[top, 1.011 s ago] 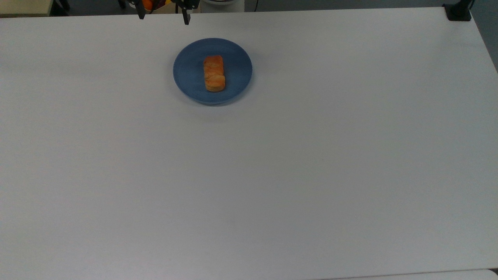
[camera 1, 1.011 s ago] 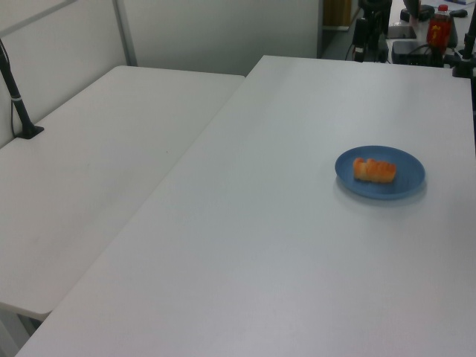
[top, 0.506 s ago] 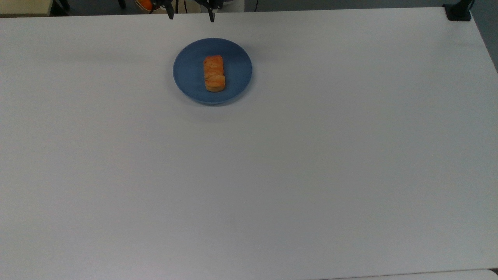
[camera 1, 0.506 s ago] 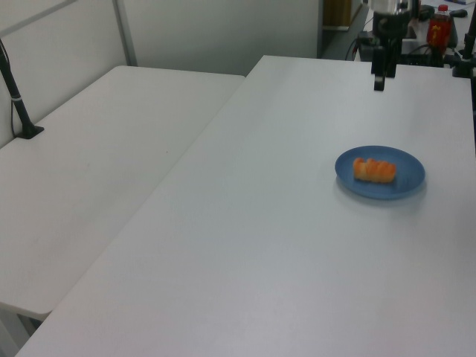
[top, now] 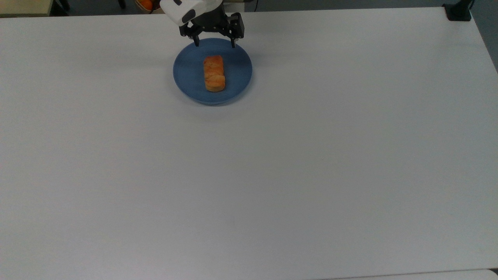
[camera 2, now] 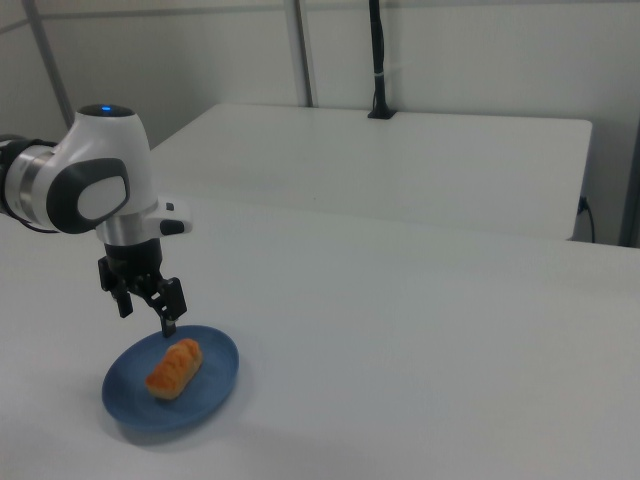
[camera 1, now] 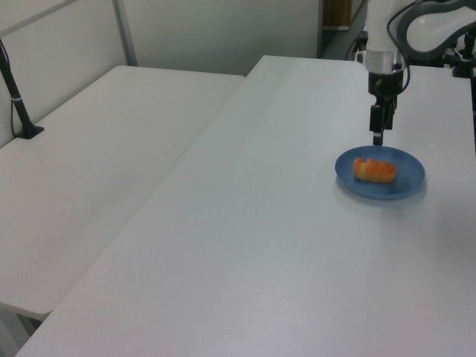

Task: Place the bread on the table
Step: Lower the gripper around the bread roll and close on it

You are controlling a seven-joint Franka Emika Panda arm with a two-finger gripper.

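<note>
Robot gripper poised over bread on a blue plate, the loaf not yet lifted.

Top view: the gripper [top: 215, 42] hangs over the plate's [top: 237, 79] far rim with its fingers spread wide and nothing between them, apparently set to straddle the bread [top: 214, 73], which lies lengthwise at the plate's middle, just short of the fingertips. Left view: the arm [camera 1: 388, 37] points straight down at the far side of the plate, above the bread, with bare worktop [camera 1: 245, 245] all around to receive it. Right view: the gripper hovers to the left of and behind the loaf, clear of plate and bread.
</note>
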